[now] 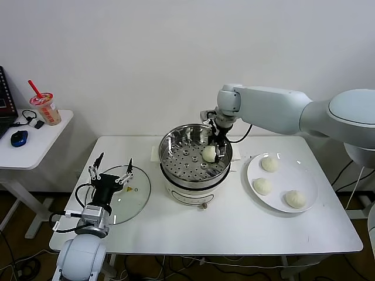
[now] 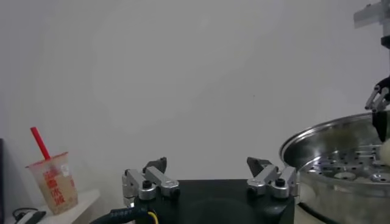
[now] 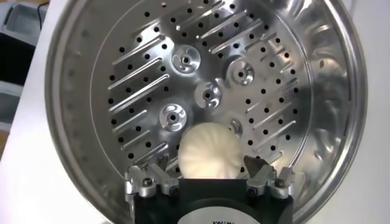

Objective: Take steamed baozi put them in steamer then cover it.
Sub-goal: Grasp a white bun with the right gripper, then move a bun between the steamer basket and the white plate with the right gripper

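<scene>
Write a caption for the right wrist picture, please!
Open right gripper over one baozi on the steamer tray.

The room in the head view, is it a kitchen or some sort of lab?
Probably a lab or office staged as a kitchen: a steamer and plate on a plain white table, bare walls, and a side desk with a computer mouse.

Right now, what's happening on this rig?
The right claw is down in the steamer, open around one baozi sitting on the perforated tray. Three more baozi wait on the white plate to the right. The left claw hovers open over the glass lid, which is off the pot.
</scene>
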`<state>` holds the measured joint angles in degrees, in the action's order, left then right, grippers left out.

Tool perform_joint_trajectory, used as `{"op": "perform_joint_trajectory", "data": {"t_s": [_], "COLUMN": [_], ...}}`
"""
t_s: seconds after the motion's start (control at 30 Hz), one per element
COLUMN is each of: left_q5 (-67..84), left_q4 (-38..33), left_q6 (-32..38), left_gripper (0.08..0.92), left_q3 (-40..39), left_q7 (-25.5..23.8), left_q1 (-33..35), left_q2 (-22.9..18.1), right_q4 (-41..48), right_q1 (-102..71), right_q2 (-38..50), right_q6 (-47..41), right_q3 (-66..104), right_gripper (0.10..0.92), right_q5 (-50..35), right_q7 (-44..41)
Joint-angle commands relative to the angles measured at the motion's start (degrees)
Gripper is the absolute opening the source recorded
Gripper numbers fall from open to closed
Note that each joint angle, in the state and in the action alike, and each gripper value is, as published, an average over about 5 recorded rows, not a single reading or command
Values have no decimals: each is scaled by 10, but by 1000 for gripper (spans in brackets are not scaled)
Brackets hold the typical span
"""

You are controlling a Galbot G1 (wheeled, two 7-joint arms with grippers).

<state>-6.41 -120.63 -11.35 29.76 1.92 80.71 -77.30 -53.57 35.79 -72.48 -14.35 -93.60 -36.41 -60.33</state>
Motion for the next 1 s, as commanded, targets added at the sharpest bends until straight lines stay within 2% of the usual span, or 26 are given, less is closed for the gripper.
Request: {"op": "perform_joint_trajectory", "data": {"t_s": [0.03, 0.4, 0.73, 1.0], "left_q5": [1, 1, 0, 0], "left_q4": [1, 3, 4, 2], "left_q6": [0, 0, -1, -2], "left_gripper": [823, 823, 823, 823], "left_q3": [-2, -3, -4, -4], "left_q7": [0, 0, 0, 0], "left_q1": [0, -1, -3, -3], "left_q2": [1, 2, 3, 6], "right_q4": [18, 39, 26, -3], "right_q1": [-17, -27, -19, 32], "right_q2": [-9, -18, -8, 18], "right_q6": [3, 6, 8, 9], "right_q3": [9, 25, 27, 24], "right_gripper": [823, 813, 587, 566], "right_q5": [21, 26, 22, 2], "right_q7": [-2, -7, -9, -11]}}
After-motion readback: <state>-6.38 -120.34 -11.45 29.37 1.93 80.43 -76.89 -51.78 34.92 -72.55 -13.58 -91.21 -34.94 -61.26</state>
